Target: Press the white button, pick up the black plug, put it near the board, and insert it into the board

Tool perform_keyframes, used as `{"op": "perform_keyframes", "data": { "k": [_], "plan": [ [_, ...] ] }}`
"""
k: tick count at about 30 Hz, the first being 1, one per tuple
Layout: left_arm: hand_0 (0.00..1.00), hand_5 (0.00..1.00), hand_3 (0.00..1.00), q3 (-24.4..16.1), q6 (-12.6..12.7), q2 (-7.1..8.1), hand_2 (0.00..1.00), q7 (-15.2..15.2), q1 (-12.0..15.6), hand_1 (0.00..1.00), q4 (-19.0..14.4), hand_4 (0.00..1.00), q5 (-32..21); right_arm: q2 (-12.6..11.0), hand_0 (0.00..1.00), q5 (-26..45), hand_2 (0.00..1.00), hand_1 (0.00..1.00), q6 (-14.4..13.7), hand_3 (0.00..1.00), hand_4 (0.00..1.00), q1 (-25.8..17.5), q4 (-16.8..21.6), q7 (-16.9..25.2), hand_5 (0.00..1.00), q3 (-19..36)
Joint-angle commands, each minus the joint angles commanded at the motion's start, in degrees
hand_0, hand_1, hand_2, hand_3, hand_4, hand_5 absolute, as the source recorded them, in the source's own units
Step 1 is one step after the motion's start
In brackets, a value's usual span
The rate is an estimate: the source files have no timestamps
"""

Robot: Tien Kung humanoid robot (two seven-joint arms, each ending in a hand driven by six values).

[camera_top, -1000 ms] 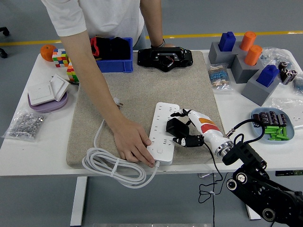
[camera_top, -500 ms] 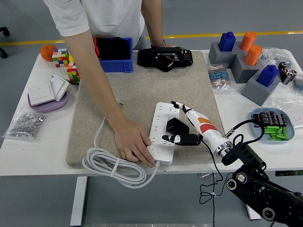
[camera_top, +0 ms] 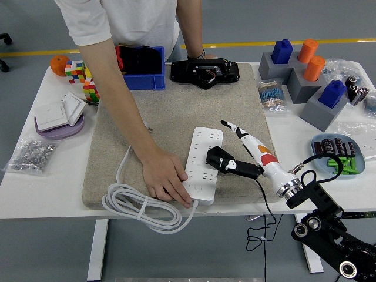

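Observation:
The white power board lies on the beige mat. The black plug sits on the board's right edge, about halfway along. My right hand is just right of the plug with its fingers spread. One finger points away over the mat. The thumb is above the plug's near right side. A person's hand presses down on the board's near left end. My left arm is out of view.
The board's white cable is coiled at the mat's front left. A blue bin and a black device stand at the back. Grey blocks with pegs and a dish of parts are on the right.
My right hand has opened off the plug and lifted up. The plug stays on the board. The person's hand has not moved.

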Motion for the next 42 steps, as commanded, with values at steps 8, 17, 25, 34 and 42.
{"op": "perform_keyframes", "data": {
  "k": [8,17,25,34,42],
  "plan": [
    [0.707,0.29,0.678,-0.05,-0.02,0.0,0.587,-0.04,-0.32,0.663,0.0,0.636,0.22,-4.34,0.998,2.62,0.86,0.921,0.42,0.843,0.998,-5.48,4.22,4.4,0.864,2.17],
    [0.707,0.29,0.678,0.03,0.09,-0.12,0.587,-0.12,-0.45,0.663,0.0,0.637,-0.17,-4.52,0.982,8.26,0.816,0.873,2.63,0.804,0.998,-6.45,3.42,5.7,0.812,0.57],
    [0.706,0.291,0.678,0.04,0.12,-0.14,0.587,-0.16,-0.41,0.663,0.0,0.637,-0.63,-3.03,0.964,9.81,0.792,0.849,3.71,0.772,0.955,-3.49,1.38,5.17,0.771,-2.67],
    [0.707,0.292,0.678,0.1,0.18,-0.13,0.587,-0.23,-0.55,0.663,0.0,0.637,-1.08,-1.14,0.955,9.6,0.784,0.837,3.84,0.766,0.931,-1.25,0.44,4.7,0.752,-4.29],
    [0.707,0.293,0.68,0.07,0.21,-0.16,0.587,-0.25,-0.62,0.663,0.0,0.637,-1.06,-0.72,0.953,9.93,0.783,0.835,4.1,0.764,0.93,-0.43,-1.06,4.3,0.748,-5.3]
  ]
}}
